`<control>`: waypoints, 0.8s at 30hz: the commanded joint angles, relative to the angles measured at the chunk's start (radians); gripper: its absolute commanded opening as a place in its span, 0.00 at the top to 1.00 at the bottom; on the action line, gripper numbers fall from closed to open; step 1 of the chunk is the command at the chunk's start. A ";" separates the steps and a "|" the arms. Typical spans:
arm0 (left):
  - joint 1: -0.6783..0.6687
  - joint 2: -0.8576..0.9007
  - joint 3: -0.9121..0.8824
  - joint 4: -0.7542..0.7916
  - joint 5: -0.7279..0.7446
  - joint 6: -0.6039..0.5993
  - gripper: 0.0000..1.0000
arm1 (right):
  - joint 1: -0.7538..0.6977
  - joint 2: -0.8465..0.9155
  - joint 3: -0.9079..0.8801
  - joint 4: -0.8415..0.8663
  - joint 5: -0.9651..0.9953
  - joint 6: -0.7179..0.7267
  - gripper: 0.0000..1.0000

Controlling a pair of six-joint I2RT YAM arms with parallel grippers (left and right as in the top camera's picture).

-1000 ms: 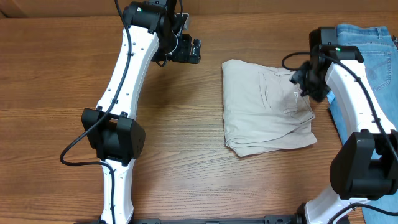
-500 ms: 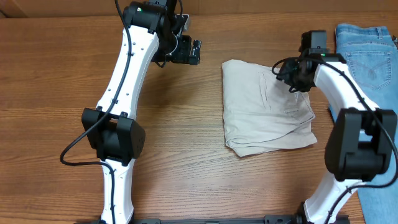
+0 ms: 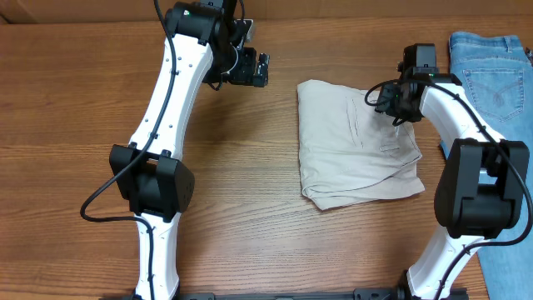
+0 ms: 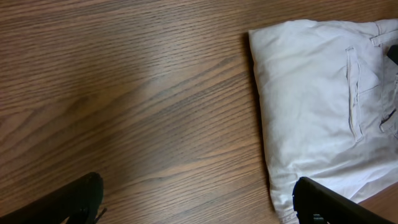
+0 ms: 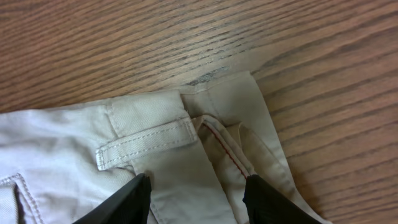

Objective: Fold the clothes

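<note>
The beige khaki trousers (image 3: 354, 142) lie folded into a rough square on the wooden table, right of centre. They also show in the left wrist view (image 4: 323, 106) and, close up with waistband and a belt loop, in the right wrist view (image 5: 155, 140). My right gripper (image 3: 390, 104) is open, its fingers (image 5: 198, 199) spread over the waistband at the fold's upper right corner, gripping nothing. My left gripper (image 3: 254, 68) hovers open and empty above bare wood left of the trousers; its fingertips show in the left wrist view (image 4: 199, 202).
Light-blue denim jeans (image 3: 495, 75) lie at the table's right edge, beside the right arm. Both white arm bases stand at the table's front edge.
My right gripper has come down and moved left from the trousers' right edge to the upper right corner at the waistband. The left arm has not moved.
</note>
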 commanded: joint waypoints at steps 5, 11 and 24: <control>-0.007 -0.005 -0.001 0.003 -0.005 0.020 0.00 | -0.004 0.066 -0.006 0.010 0.002 -0.034 0.64; -0.006 -0.005 -0.001 0.005 -0.006 0.021 0.00 | -0.004 0.066 0.008 0.013 0.008 -0.034 0.76; -0.006 -0.005 -0.001 0.007 -0.029 0.032 0.00 | -0.004 0.065 0.121 -0.079 0.266 0.051 0.96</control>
